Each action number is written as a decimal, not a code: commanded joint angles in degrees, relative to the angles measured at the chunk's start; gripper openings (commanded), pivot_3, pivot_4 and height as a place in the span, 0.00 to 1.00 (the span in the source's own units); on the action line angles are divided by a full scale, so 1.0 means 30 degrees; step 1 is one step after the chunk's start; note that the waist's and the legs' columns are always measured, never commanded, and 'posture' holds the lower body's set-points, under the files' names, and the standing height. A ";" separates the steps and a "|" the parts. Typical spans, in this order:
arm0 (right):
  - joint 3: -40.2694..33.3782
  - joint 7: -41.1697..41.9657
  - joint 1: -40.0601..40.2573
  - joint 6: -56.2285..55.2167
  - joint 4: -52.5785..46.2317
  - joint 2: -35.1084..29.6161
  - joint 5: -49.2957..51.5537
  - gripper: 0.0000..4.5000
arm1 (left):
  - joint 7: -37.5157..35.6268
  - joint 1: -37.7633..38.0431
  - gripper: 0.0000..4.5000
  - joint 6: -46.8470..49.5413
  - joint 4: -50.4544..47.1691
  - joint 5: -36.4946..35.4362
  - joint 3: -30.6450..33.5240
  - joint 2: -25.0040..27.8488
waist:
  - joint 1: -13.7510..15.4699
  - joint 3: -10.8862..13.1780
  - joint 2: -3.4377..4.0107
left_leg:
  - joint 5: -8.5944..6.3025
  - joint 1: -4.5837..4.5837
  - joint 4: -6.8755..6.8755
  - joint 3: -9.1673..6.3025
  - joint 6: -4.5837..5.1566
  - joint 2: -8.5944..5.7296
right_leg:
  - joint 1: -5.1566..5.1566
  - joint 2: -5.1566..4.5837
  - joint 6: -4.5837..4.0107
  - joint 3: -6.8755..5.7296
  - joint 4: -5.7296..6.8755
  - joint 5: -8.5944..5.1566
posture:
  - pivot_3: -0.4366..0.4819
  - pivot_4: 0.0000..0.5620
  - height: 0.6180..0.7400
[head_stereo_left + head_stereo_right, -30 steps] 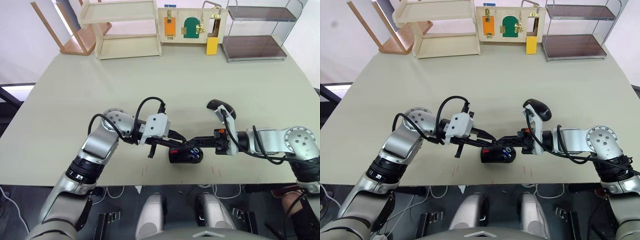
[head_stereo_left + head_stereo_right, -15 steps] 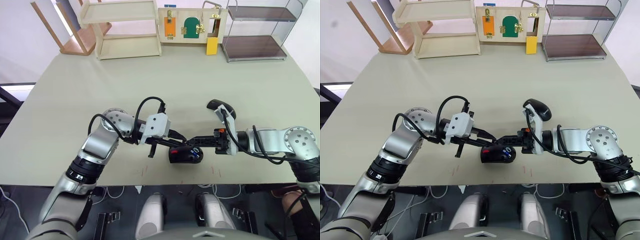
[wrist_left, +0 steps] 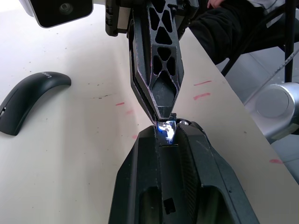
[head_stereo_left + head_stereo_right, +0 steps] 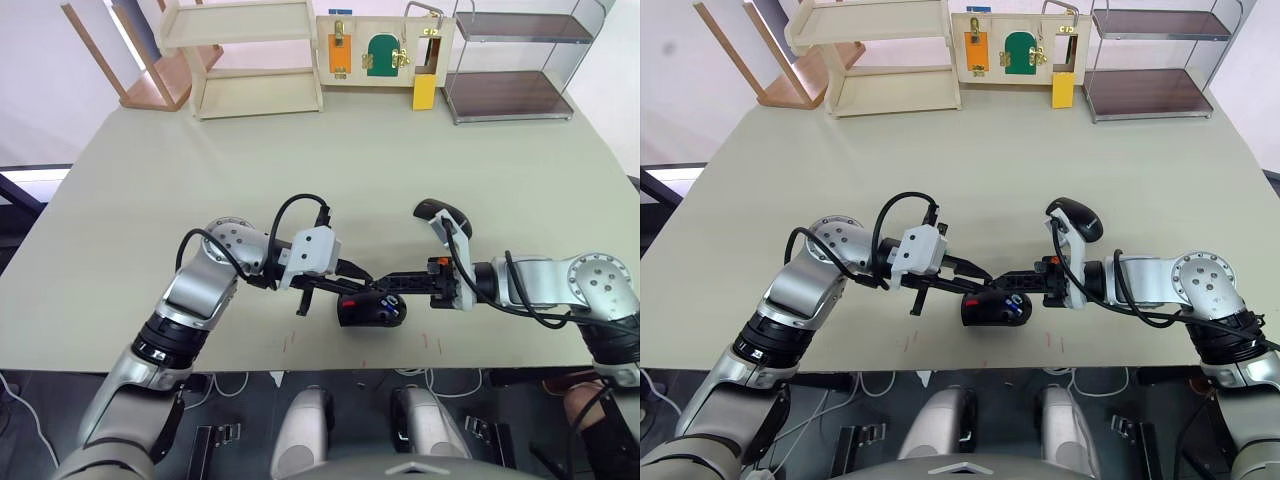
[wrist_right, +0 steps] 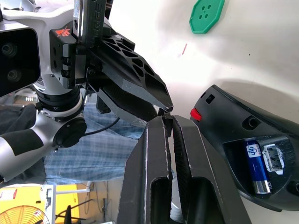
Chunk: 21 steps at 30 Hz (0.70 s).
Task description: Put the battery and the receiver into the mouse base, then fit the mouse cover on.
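The mouse base [image 4: 372, 311] lies on the table near the front edge, with a red part showing. The blue battery [image 5: 256, 166] sits in its open compartment. Just above the base my left gripper [image 4: 371, 291] and right gripper [image 4: 386, 288] meet tip to tip. A small silvery receiver [image 3: 167, 129] is pinched where their tips meet. Both pairs of fingers are closed narrowly on it. The glossy black mouse cover [image 4: 440, 213] lies on the table behind the right arm, and it appears as the mouse cover [image 3: 29, 100] in the left wrist view.
A wooden shelf [image 4: 250, 60], a latch board [image 4: 385, 50] and a metal rack [image 4: 520, 65] stand along the table's far edge. A green octagonal disc [image 5: 207, 14] lies on the table. Small red marks [image 3: 202, 89] dot the front edge near the base.
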 commanded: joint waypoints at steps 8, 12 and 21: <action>0.0091 0.0749 -0.0154 0.0280 -0.1251 0.0360 0.0852 0.23 | 0.0740 -0.0006 0.01 -0.0194 -0.0148 0.0186 0.0167 -0.0183 | -0.0003 0.0000 0.0000 | 0.0000 0.0000 0.0000 -0.0003 0.0000 0.0000 | 0.0000 0.0000 0.0000 -0.0001 0.0000 0.0000 | 0.48 0.27 1.00; 0.0044 0.0718 -0.0093 0.0289 -0.1303 0.0311 0.0852 0.32 | 0.0819 0.0042 0.01 -0.0256 -0.0152 0.0215 0.0091 -0.0195 | -0.0001 0.0000 -0.0001 | 0.0000 0.0000 0.0000 -0.0006 0.0000 0.0001 | 0.0000 0.0000 0.0001 0.0001 0.0001 0.0000 | 0.48 0.27 1.00; -0.0169 0.0706 -0.0234 0.0241 -0.0926 0.0356 0.0852 0.32 | 0.0747 0.0224 0.01 -0.0207 -0.0353 0.0133 0.0036 -0.0096 | -0.0001 0.0000 0.0000 | 0.0000 0.0000 0.0000 -0.0004 0.0000 0.0001 | 0.0000 0.0000 0.0000 0.0000 0.0000 0.0000 | 0.48 0.27 1.00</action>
